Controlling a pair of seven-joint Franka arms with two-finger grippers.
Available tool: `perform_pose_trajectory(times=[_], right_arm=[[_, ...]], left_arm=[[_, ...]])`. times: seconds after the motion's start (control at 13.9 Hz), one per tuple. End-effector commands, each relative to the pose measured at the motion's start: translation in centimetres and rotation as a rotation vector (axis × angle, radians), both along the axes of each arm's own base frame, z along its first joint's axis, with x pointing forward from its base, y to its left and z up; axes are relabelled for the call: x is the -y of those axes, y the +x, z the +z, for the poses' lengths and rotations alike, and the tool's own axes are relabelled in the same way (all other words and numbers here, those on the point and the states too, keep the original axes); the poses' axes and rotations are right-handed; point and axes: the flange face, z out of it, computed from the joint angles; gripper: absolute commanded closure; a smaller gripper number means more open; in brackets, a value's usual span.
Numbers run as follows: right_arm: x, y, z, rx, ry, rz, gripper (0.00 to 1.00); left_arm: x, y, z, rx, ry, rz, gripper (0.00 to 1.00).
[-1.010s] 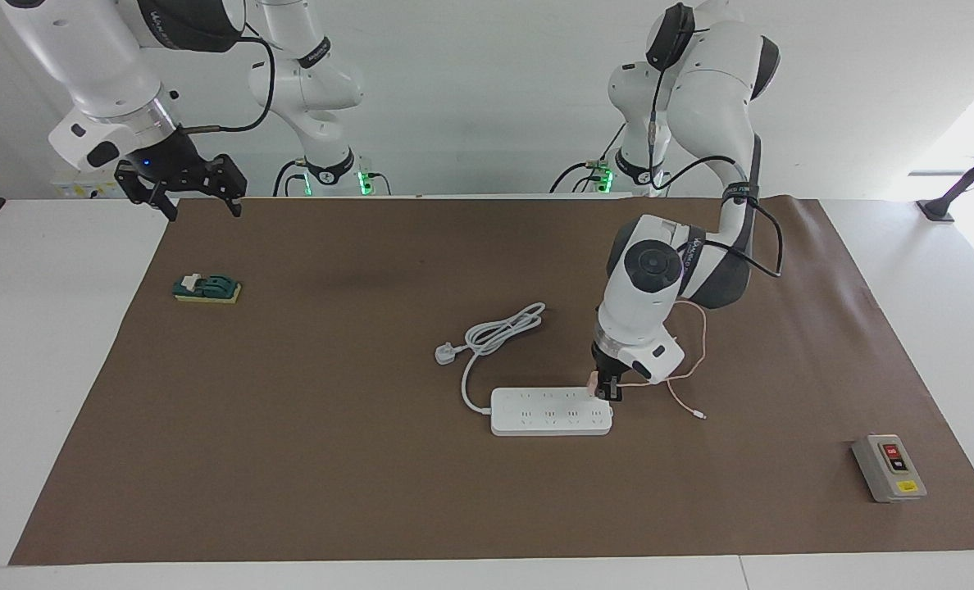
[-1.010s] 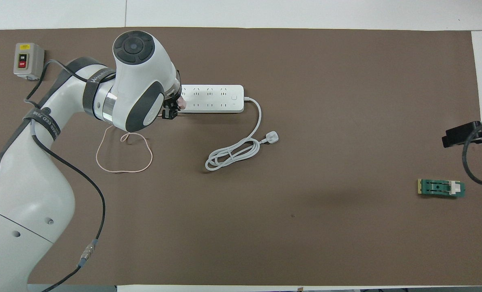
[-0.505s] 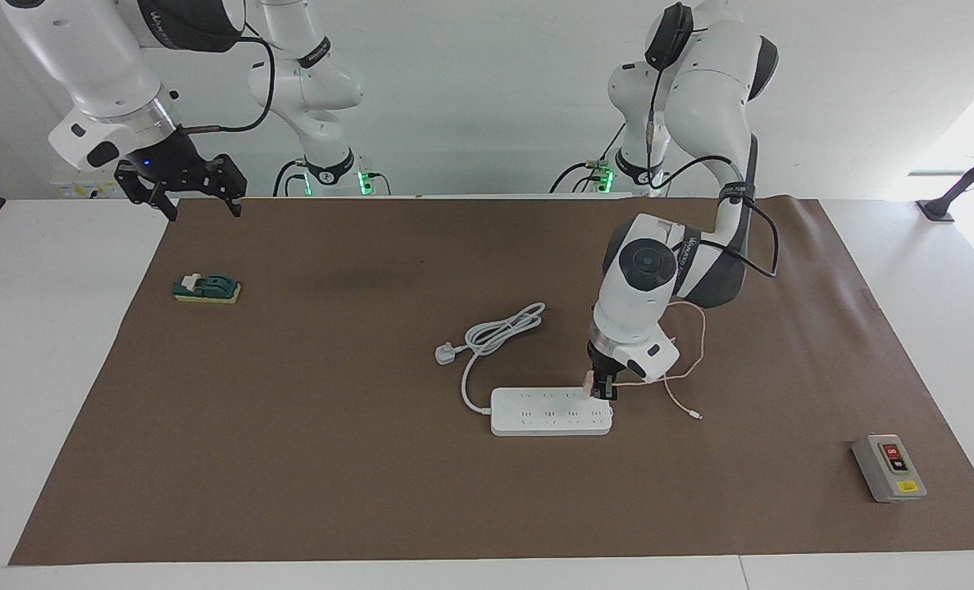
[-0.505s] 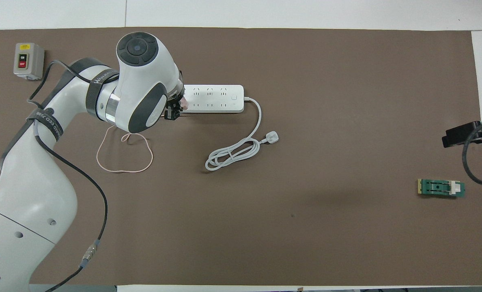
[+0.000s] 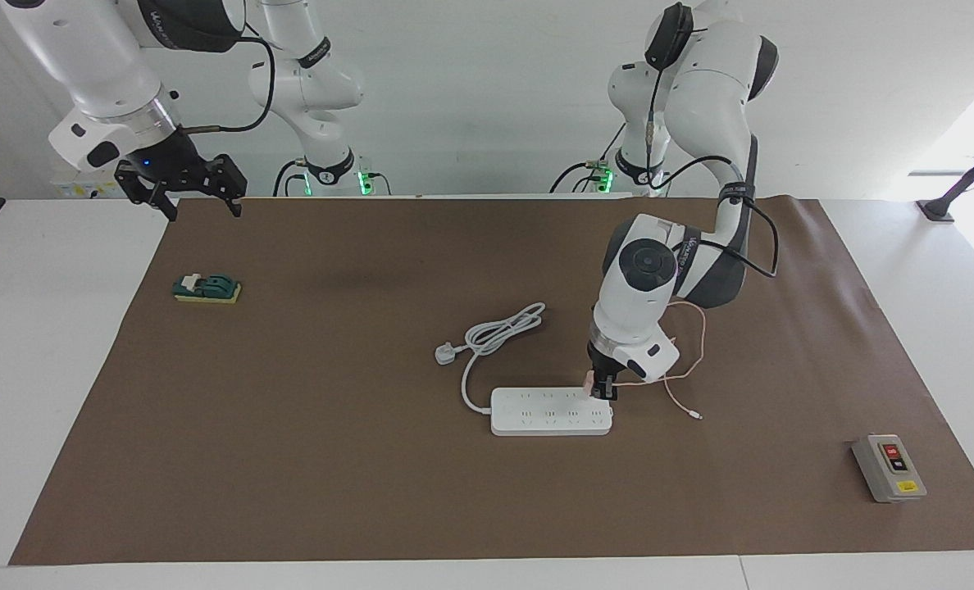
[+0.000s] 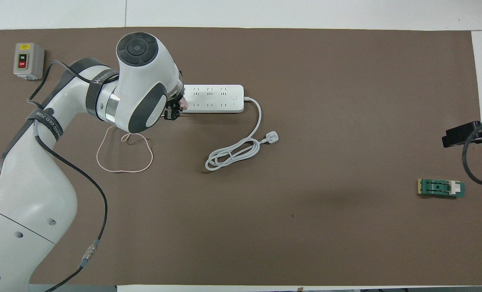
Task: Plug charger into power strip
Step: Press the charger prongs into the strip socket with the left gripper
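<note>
- One long flat white power strip (image 5: 551, 411) with rounded corners lies near the middle of the brown mat (image 5: 356, 459), lengthwise along the table.
- One thick white cord (image 5: 495, 332) leaves the strip's end toward the right arm's end of the table, coils once nearer to the robots, and ends in one white three-pin plug (image 5: 444, 354) lying loose on the mat.
- One small pale-pink cube-shaped charger (image 5: 592, 380) is gripped by the left gripper (image 5: 602, 388), whose fingers are clamped shut on it. It sits at the corner of the strip toward the left arm's end, on the edge nearer to the robots.
- Whether the charger's prongs are in a socket or only resting on the strip's top I cannot tell; the gripper hides that spot in both views.
- One thin pink cable (image 6: 121, 156) trails from the charger and loops on the mat nearer to the robots than the strip, its free tip lying beside the strip's end.
- The right gripper (image 5: 200, 190) waits in the air over the mat's edge at the right arm's end, fingers spread wide and holding nothing.
- One green block on a yellow base (image 5: 207, 288) lies on the mat near that gripper.
- One grey switch box with a red and a black button (image 5: 889, 467) sits at the left arm's end, farther from the robots than the strip.
</note>
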Motion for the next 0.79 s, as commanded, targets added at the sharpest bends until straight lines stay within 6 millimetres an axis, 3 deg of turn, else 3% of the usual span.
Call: perform_pose_trajectory(times=[0.0, 0.72], right_arm=[[0.15, -0.57, 0.12, -0.006, -0.007, -0.01, 0.0], [0.16, -0.57, 0.12, -0.006, -0.007, -0.01, 0.0]], left_arm=[[-0.23, -0.54, -1.37, 0.008, 0.016, 0.004, 1.0], [-1.19, -0.03, -1.37, 0.017, 0.021, 0.079, 1.0]])
